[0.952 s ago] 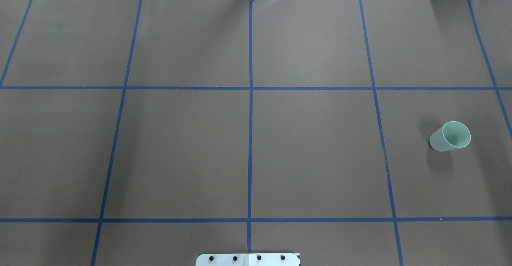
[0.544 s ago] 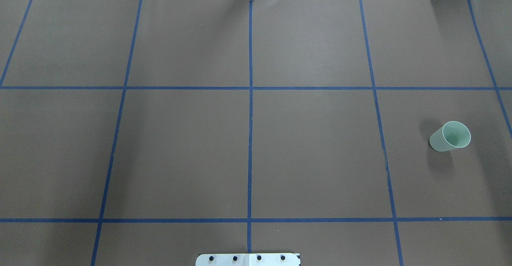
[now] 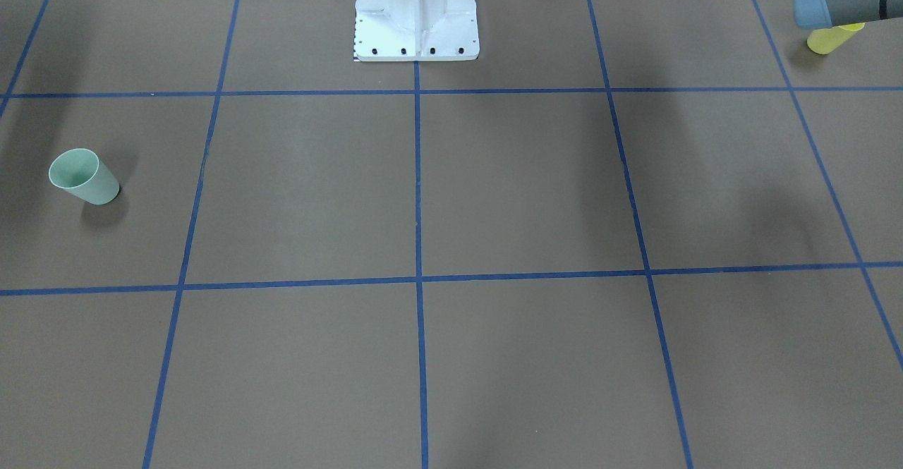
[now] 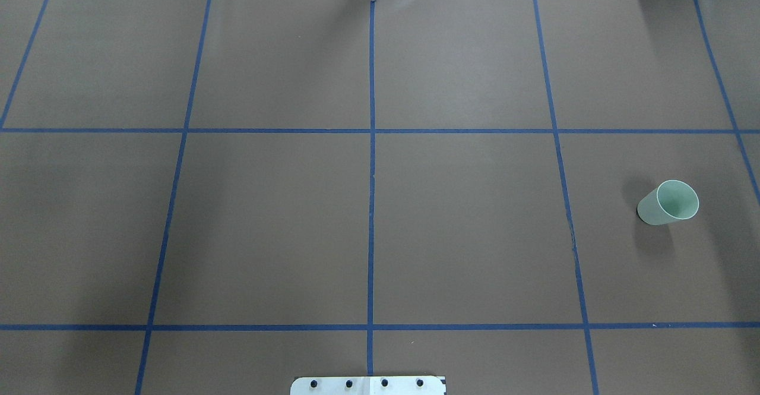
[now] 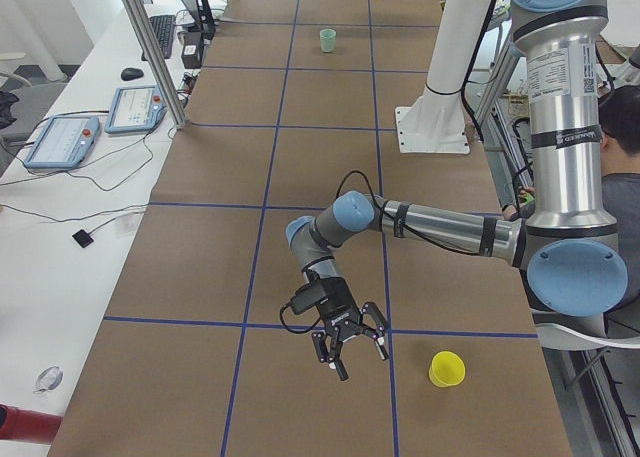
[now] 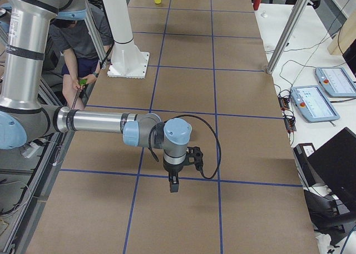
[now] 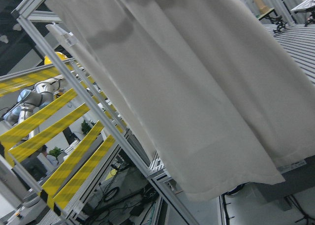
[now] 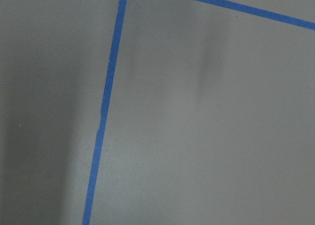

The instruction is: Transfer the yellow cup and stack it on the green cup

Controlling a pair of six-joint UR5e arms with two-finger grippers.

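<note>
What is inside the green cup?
The green cup shows only its own pale inner wall, nothing in it. Part of its floor is hidden by its wall. The yellow cup stands far away.

Robotics lab, test-cell type. A left arm (image 5: pixel 440 225) & right arm (image 6: pixel 94 121) are reaching out from a white pedestal (image 3: pixel 416 10) bolted to a brown tabletop (image 4: pixel 463 223), which is carrying a blue tape grid (image 4: pixel 371 205). Alu frame posts (image 5: pixel 153 47) are standing at its edge. Teach pendants (image 5: pixel 135 107) & a keyboard (image 5: pixel 162 32) are lying on a white side bench (image 5: pixel 50 277). An operator (image 5: pixel 622 157) is sitting behind the rig.
</note>
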